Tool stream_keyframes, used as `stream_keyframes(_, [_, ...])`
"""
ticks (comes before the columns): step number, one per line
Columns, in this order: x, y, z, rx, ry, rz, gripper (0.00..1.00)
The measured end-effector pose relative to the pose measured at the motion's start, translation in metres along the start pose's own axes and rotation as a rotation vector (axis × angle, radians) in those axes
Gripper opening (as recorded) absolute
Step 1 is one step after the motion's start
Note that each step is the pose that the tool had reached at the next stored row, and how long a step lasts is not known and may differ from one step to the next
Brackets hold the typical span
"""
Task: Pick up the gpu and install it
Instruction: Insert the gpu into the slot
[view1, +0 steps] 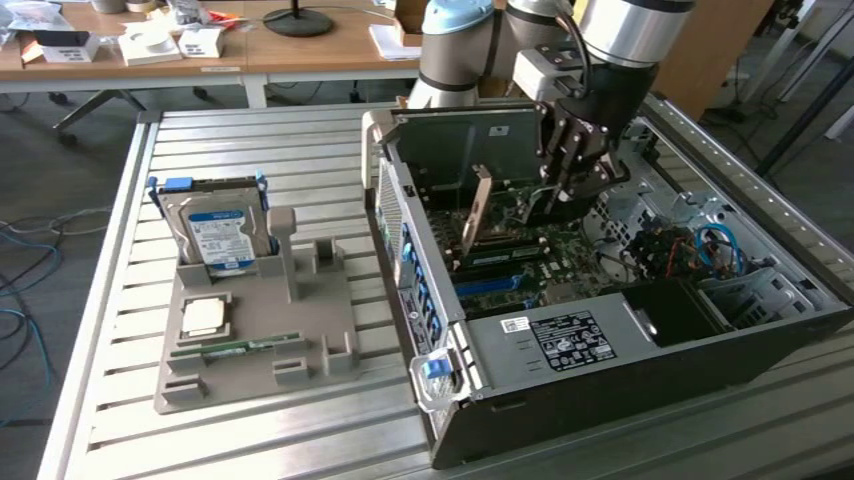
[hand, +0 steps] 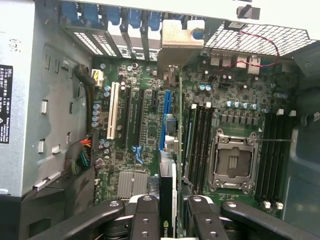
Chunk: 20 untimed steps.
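My gripper reaches down into the open computer case, shut on the gpu. The gpu is a thin dark card standing on edge over the motherboard, its metal bracket toward the case's slotted rear wall. In the wrist view the two black fingers clamp one end of the gpu in my gripper. The card's edge runs away from them along the blue slot to its bracket. Whether the card sits in the slot I cannot tell.
A grey holder on the exterior view's left carries a silver hard drive, a processor chip and a green memory stick. Inside the case are a processor socket, memory slots and coloured cables.
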<state>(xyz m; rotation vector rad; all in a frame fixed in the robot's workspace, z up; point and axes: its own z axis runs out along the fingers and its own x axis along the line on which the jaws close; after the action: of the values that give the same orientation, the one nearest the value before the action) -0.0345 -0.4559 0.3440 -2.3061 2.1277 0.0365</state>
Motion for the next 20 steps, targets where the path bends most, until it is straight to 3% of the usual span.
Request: stream_keyframes(20, [0.000,0.0032,0.0177,0.0021,0.0007,-0.032,0.26])
